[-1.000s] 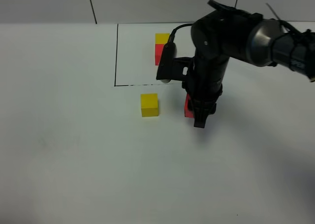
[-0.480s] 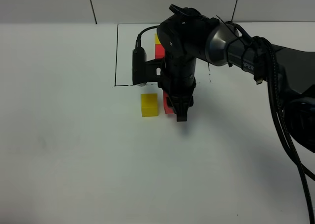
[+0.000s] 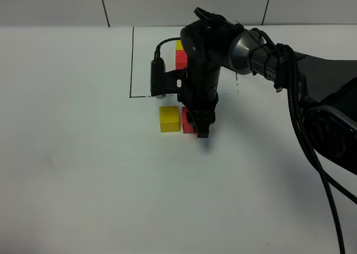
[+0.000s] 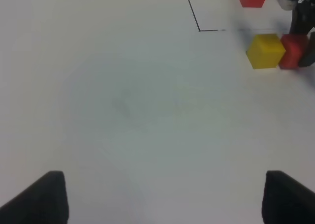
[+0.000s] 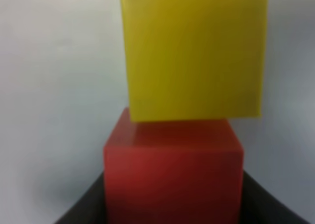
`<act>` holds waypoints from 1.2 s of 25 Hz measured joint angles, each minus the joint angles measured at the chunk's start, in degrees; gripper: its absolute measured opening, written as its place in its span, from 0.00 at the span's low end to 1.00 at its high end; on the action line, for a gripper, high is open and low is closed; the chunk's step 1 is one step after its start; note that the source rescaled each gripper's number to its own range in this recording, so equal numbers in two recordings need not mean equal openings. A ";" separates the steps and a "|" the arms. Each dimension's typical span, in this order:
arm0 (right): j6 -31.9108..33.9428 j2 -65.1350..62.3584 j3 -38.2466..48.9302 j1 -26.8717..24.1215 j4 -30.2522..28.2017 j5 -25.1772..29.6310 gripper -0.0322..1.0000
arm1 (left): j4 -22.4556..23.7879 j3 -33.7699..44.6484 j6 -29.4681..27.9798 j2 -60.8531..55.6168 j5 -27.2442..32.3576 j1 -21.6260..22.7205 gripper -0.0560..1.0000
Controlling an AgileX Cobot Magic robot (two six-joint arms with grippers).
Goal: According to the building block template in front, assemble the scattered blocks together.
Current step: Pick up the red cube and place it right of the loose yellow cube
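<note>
Your right gripper [image 3: 203, 132], jaws closed, presses against the matte red cube [image 3: 188, 124], which sits just beside the square-edged yellow cube [image 3: 169, 119]. Your left gripper [image 4: 165, 177] gapes wide and empty over the smooth white table [image 4: 123, 111].

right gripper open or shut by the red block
Shut. In the high view the right gripper tapers to one closed tip beside the red block, not around it.
</note>
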 joint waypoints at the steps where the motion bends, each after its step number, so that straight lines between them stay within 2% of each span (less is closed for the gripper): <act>1: -0.07 0.38 0.00 -0.27 0.33 0.00 0.05 | 0.00 0.00 0.00 0.00 0.00 0.00 0.72; 30: -1.65 1.21 -0.54 -0.73 2.04 -1.66 0.05 | 0.00 0.00 0.00 0.00 0.00 0.00 0.72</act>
